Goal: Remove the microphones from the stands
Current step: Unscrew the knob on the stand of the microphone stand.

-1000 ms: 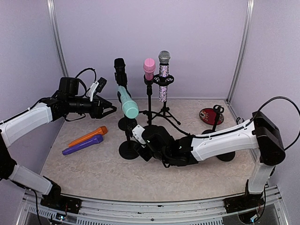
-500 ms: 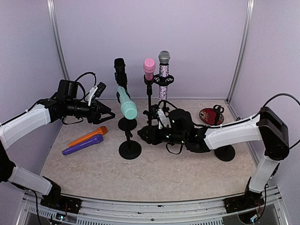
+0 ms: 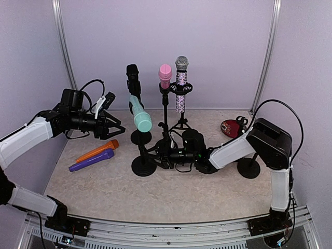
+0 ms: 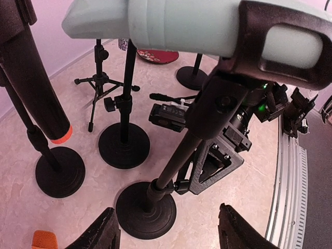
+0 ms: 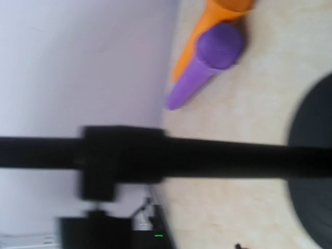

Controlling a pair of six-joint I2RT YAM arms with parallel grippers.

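Note:
A teal microphone (image 3: 140, 115) sits tilted in the black clip (image 4: 270, 41) of a round-based stand (image 3: 143, 166). It fills the top of the left wrist view (image 4: 171, 23). My left gripper (image 3: 115, 127) hangs open and empty to the microphone's left, its fingertips (image 4: 106, 233) left of the stand's base (image 4: 145, 210). My right gripper (image 3: 154, 153) is low at the stand's pole (image 5: 207, 155). One finger (image 4: 215, 163) stands on each side of the pole, apart from it. The right wrist view is blurred and shows no fingers.
A black microphone (image 3: 133, 78), a pink one (image 3: 165, 75) and a glittery one (image 3: 181, 85) stand on stands behind. Orange (image 3: 98, 150) and purple (image 3: 92, 160) microphones lie at the left. A red disc (image 3: 231, 126) and an empty stand's base (image 3: 249, 168) are at the right.
My right arm has swung and folded lower, with its gripper back at the teal microphone's stand pole. My left gripper has drawn back slightly to the left.

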